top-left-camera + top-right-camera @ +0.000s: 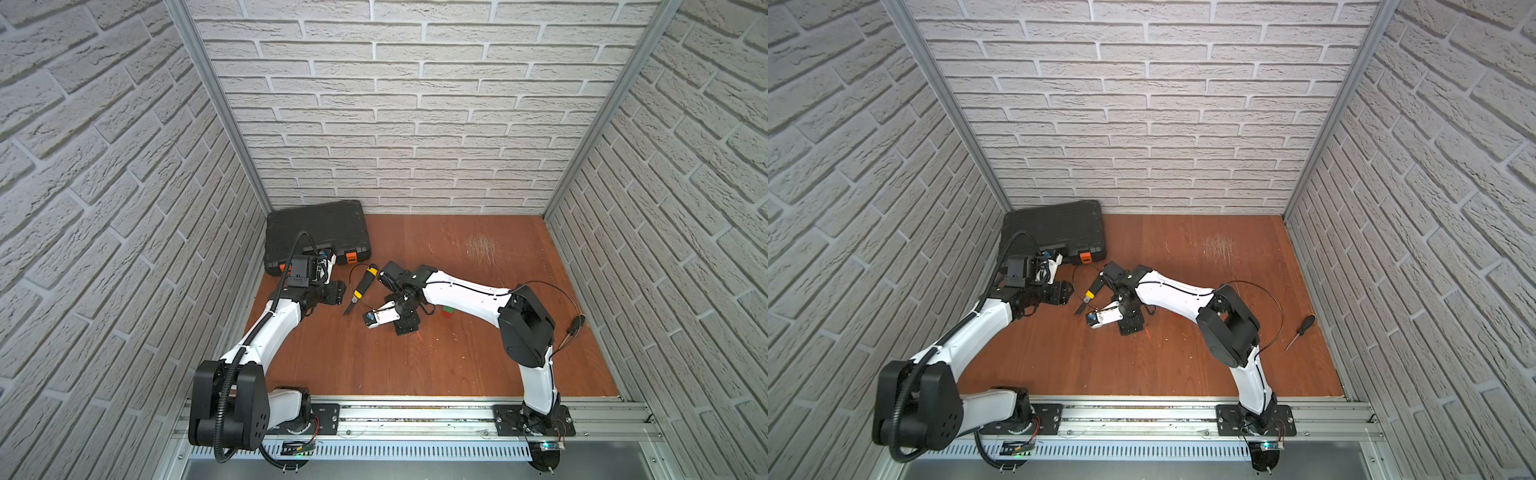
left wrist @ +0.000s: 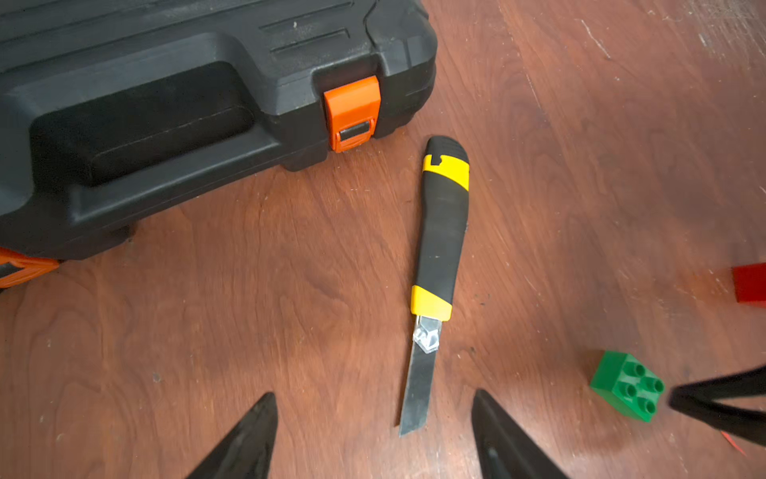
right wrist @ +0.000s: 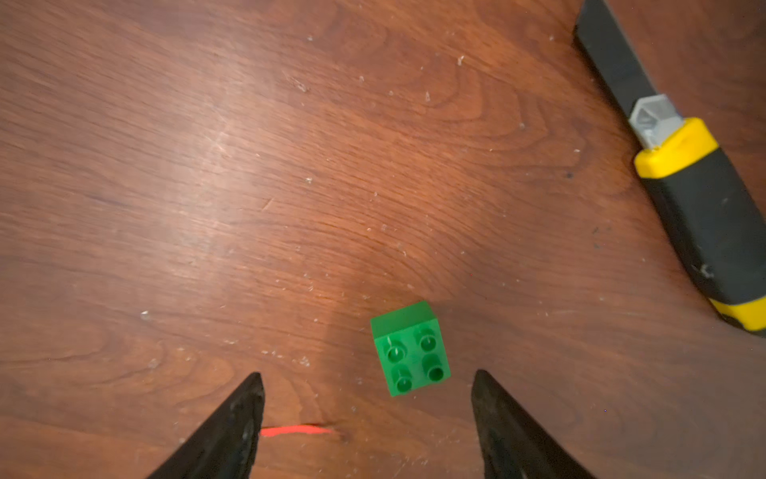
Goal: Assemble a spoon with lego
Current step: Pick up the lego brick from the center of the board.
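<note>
So, you've barely started: no joins visible, green lego brick [image 3: 410,350] loose near table [image 1: 478,353] centre just ahead of right hand [image 3: 368,375], spread & empty; left hand [image 2: 373,394] likewise, whole spoon left to build.

Robot lab cell indicated: brick-print panels [image 1: 415,104] set in aluminium frame [image 1: 217,104], left arm [image 1: 278,328], right arm [image 1: 461,286] bolted to near rail [image 1: 415,413].

A black case [image 1: 316,232] is set in the counter's [image 1: 457,361] far left corner, a yellow-black knife [image 2: 443,232] is laid just beside it, a screwdriver [image 1: 1306,323] well apart.
</note>
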